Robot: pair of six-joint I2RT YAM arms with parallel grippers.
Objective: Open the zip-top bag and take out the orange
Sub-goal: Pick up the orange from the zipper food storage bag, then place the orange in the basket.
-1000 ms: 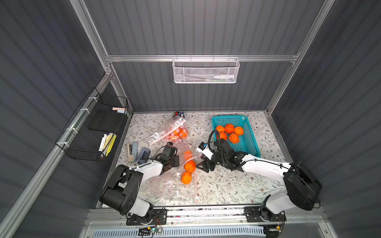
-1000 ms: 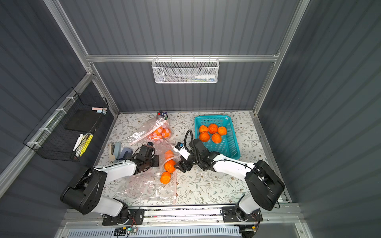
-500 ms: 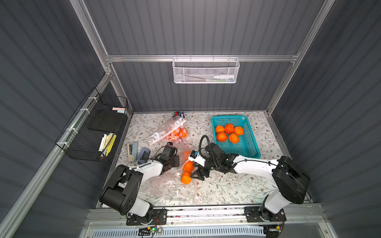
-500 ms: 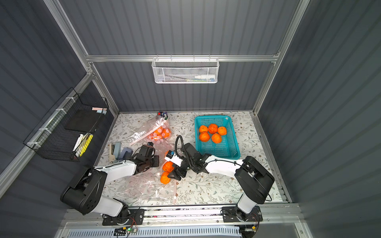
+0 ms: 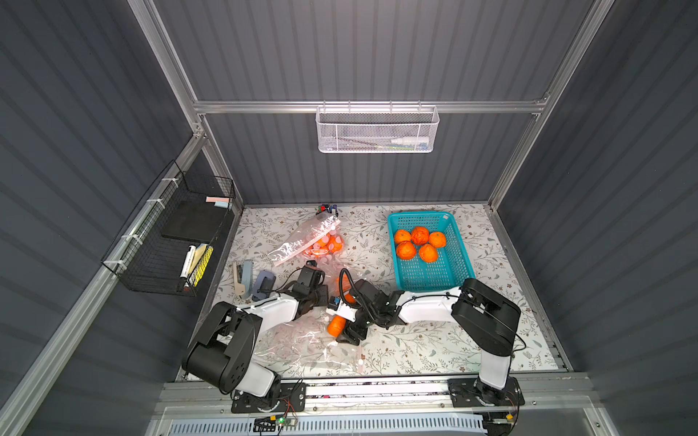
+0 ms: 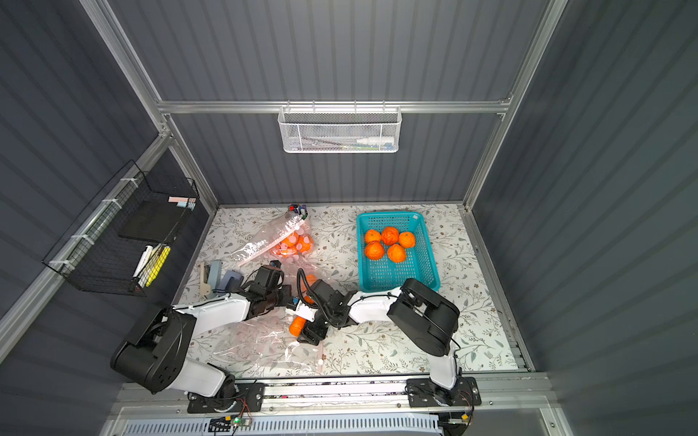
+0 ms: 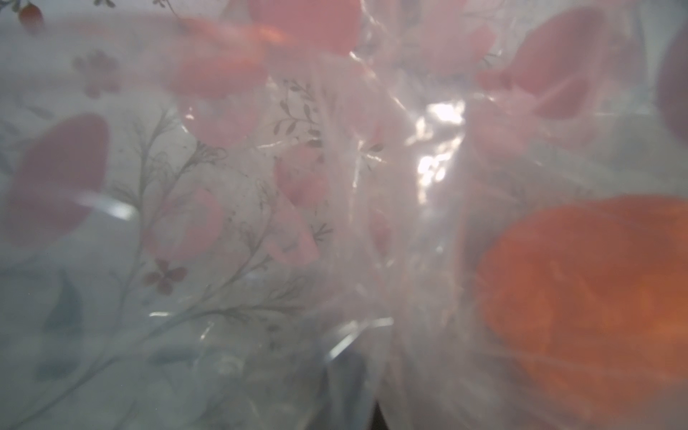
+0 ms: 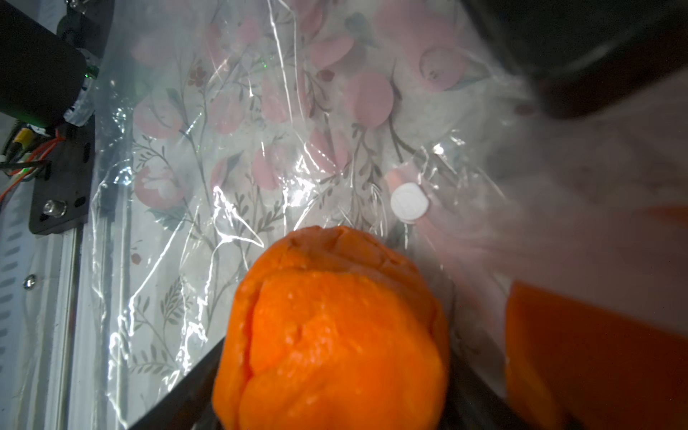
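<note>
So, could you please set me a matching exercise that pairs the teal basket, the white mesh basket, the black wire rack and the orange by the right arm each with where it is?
Things:
1. teal basket
2. white mesh basket
3. black wire rack
4. loose orange

Places:
A. hangs on the back wall
B. between the jaws of the right gripper
C. on the table, holding five oranges
D. fixed to a side wall

Pairs: 1-C; 2-A; 3-D; 4-B
</note>
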